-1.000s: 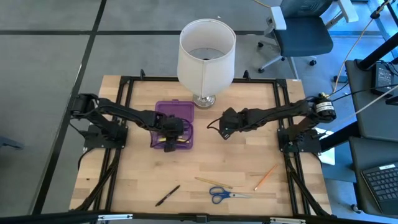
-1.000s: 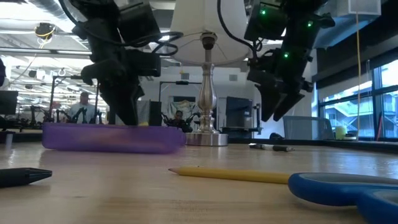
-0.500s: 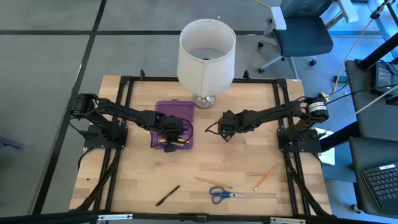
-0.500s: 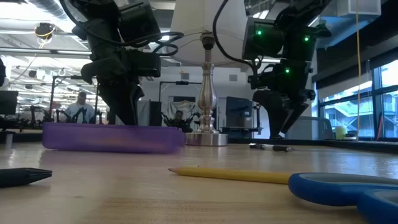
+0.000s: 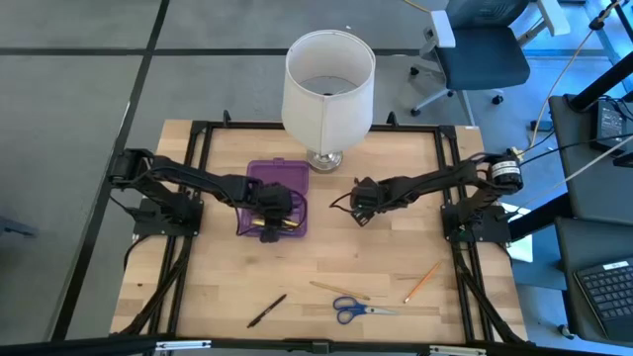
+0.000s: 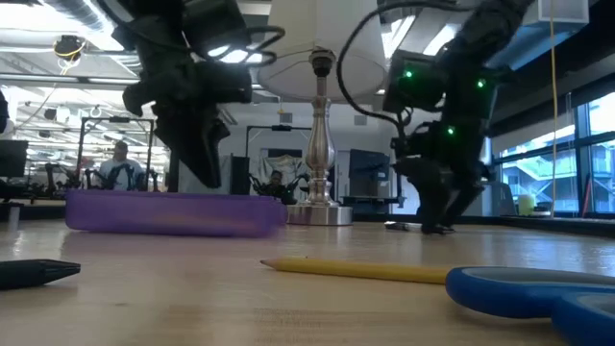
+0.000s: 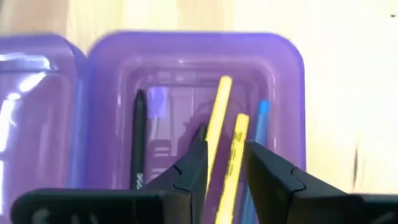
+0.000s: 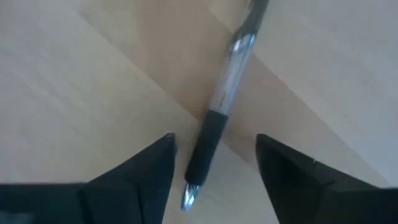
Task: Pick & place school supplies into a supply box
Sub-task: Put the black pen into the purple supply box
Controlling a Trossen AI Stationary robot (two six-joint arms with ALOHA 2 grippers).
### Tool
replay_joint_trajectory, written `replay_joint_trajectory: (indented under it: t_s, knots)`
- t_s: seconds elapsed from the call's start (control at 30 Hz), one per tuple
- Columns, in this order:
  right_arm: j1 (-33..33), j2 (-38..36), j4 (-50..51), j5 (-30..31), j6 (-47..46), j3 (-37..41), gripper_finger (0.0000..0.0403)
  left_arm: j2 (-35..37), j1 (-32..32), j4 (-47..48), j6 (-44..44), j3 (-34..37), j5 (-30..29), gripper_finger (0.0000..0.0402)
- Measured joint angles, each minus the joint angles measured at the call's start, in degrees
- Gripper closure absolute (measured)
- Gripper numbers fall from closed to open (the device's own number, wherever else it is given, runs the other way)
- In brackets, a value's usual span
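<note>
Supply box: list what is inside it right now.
Inside the supply box: a black pen, two yellow pencils, a blue pen. The left claw covers their lower ends.

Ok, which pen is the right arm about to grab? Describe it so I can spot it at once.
Start at the white-shaded lamp at the table's back edge. Just in front of its base and toward the right arm, the right gripper hangs with open fingers over a pen lying alone on bare wood. It has a clear barrel and black rubber grip, unlike the yellow pencils in the purple supply box.
</note>
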State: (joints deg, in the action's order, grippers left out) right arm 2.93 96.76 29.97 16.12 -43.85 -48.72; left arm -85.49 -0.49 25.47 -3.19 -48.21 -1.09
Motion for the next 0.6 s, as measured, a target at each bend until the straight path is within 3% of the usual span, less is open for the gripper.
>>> replay_joint_trajectory:
  t_s: [0.17, 0.6]
  knots:
    - [0.0, -0.3, -5.3, 0.0, 0.7, 3.0, 0.0209, 0.7, 0.1, -0.1, 1.0, -0.7, -1.0, 0.0309]
    - [0.0, 0.0, -4.9, 1.0, 0.8, 3.1, 0.0341, 0.7, 0.0, 0.1, 0.8, -0.7, -1.0, 0.0307]
